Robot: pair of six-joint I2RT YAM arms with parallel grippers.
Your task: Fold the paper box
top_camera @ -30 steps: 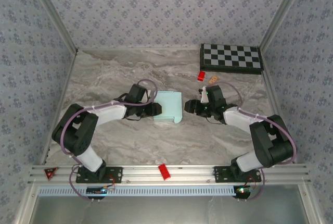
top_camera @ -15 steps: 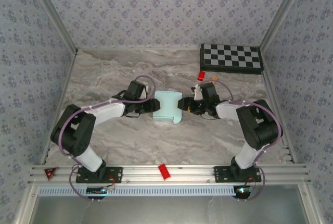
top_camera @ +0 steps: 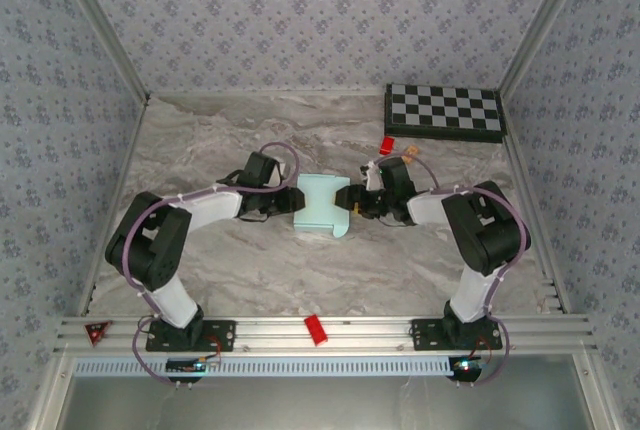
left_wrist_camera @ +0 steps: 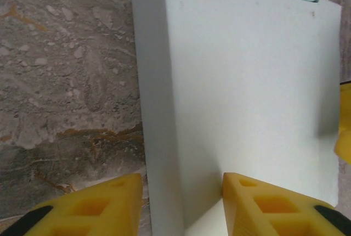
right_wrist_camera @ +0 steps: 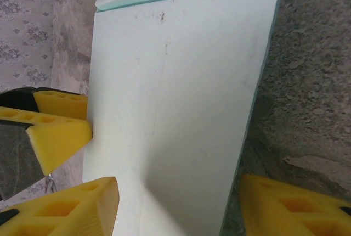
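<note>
The top camera sits high behind the table's (top_camera: 200, 140) near edge, looking down and forward over all of it. The left wrist camera looks past its fingers (left_wrist_camera: 88, 211) at the box (left_wrist_camera: 247, 82) from very near. The right wrist camera faces the opposite end, equally near. All three views share the box.

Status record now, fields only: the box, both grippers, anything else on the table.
task object: pale light-blue card box, partly folded, lying flat on the marble table
left gripper: open, jaws astride the box's left edge
right gripper: open, jaws astride the box's right end
other: black-and-white checkerboard in the far right corner; small red block in front of it
</note>
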